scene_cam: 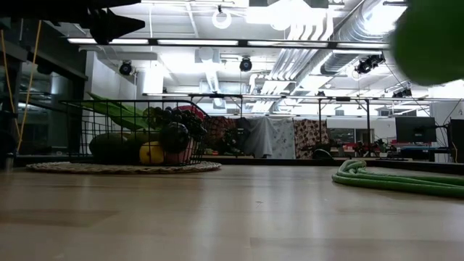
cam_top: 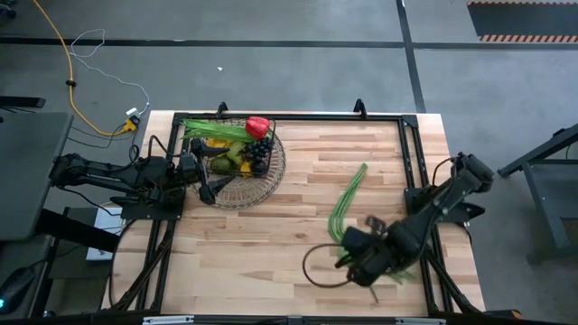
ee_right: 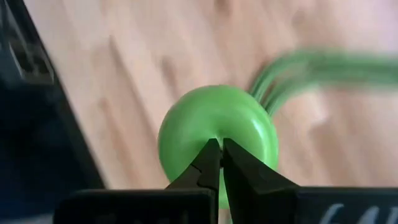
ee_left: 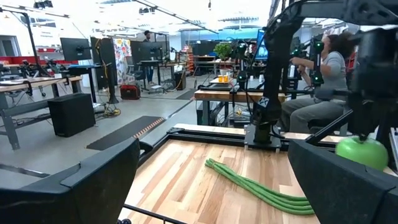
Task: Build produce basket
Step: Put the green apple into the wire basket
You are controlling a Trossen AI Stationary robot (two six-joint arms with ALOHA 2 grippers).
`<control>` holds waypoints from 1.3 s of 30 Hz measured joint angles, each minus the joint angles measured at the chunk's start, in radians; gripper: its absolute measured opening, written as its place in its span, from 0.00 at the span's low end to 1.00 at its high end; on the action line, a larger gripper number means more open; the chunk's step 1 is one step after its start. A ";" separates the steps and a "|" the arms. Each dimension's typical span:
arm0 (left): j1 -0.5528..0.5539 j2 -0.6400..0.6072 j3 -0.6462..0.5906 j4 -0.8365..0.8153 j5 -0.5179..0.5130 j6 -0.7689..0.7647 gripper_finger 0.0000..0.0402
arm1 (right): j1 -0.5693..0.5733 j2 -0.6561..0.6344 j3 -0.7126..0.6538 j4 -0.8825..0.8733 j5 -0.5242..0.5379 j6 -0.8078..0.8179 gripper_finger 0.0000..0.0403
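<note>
Now, right pincer point(ee_right: 221, 146): tips pinched tight together at the stem dimple of the green apple point(ee_right: 217, 134), apparently gripping it by the stem, though the stem itself is hidden between the tips.
Green apple: hanging under the right pincer above the bare wood of the table point(cam_top: 271, 244), in front of and just beside the long green beans point(cam_top: 348, 200); from the left wrist it shows as a round green shape point(ee_left: 362, 151) under the dark arm.
Right arm: reaching in from the table's right edge, wrist low over the front right part.
Long green beans: a loose bundle flat on the table right of centre, one end pointing toward the back, the other running under the right arm; in the low view they lie as a green coil point(scene_cam: 395, 181) on the wood.
Left pincer point(cam_top: 206, 176): fingers spread wide, holding nothing, held still well above the left side of the basket point(cam_top: 237, 191).
Basket: at the back left of the table, sitting on a round woven mat point(scene_cam: 123, 167).
Produce in basket: red pepper point(cam_top: 256, 126) on top at the back, leafy greens point(cam_top: 212, 129) across the rear rim, dark grapes point(cam_top: 259, 149) beside the pepper, a yellow piece low inside, too small to name.
Room beyond: a seated person point(ee_left: 323, 81) at a workbench.
</note>
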 joint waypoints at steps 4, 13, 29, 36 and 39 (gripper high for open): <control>0.000 0.000 0.000 0.000 0.000 0.000 1.00 | -0.058 -0.040 0.000 0.049 0.154 -0.167 0.00; 0.000 0.000 0.000 0.000 0.024 0.012 1.00 | -0.266 -0.062 0.000 0.312 0.230 -0.642 0.00; -0.002 0.000 -0.001 0.017 0.104 0.020 1.00 | -0.751 0.042 -0.001 1.003 -0.197 -1.125 0.00; -0.002 -0.025 -0.001 0.082 0.099 0.019 1.00 | -0.862 0.156 -0.002 1.100 -0.194 -1.123 0.00; -0.002 -0.043 -0.001 0.082 0.070 0.019 1.00 | -0.886 0.210 -0.002 1.226 -0.196 -1.099 0.00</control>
